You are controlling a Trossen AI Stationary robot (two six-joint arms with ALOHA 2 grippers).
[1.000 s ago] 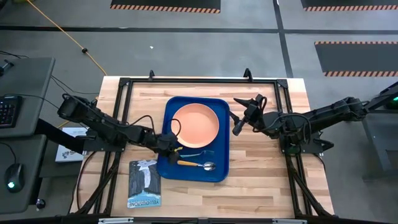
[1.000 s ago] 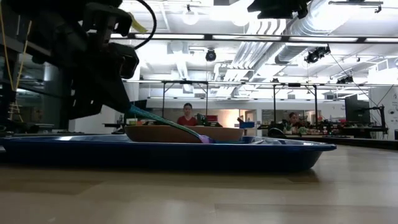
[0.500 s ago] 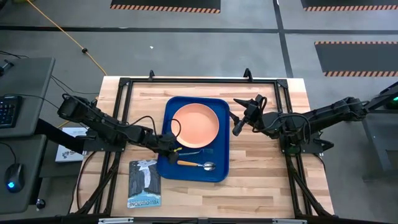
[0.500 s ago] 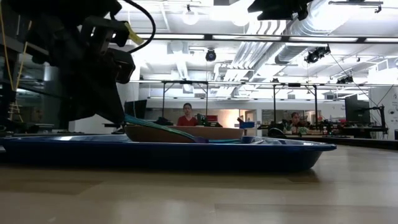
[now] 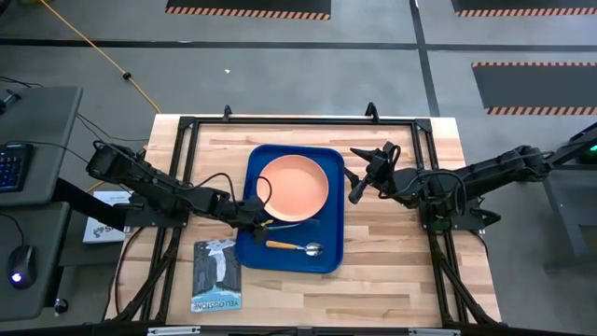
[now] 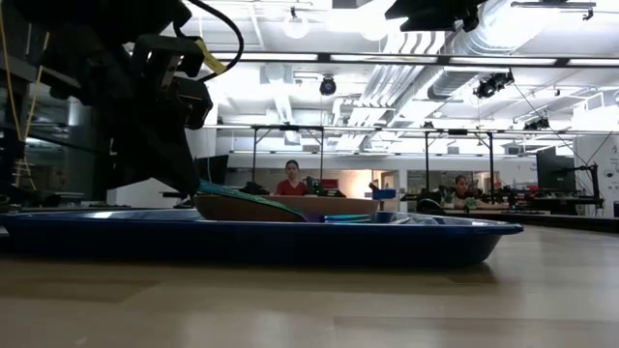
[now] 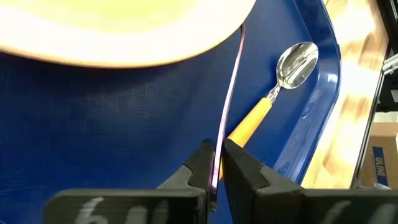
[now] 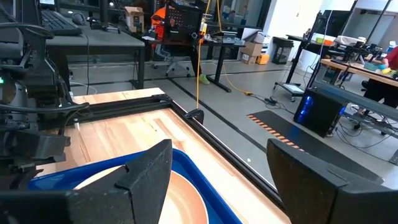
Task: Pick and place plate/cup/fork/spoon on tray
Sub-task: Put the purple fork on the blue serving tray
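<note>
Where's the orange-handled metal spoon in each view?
High view: orange-handled metal spoon lies in the blue rectangular plastic tray, on the bookward side of the salmon-pink round plate.
Low view: not discernible.
Left wrist view: spoon near the tray's rim.
Right wrist view: not in it.
Shared landmark: the tray.

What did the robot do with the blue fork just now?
The left hand, pinching the fork, tipped it down: a second ago its far end slanted steeply onto the tray, and now the fork lies almost flat there, beside the plate. The hand has not let go. The spoon, the plate and the open right hand stayed put.
</note>
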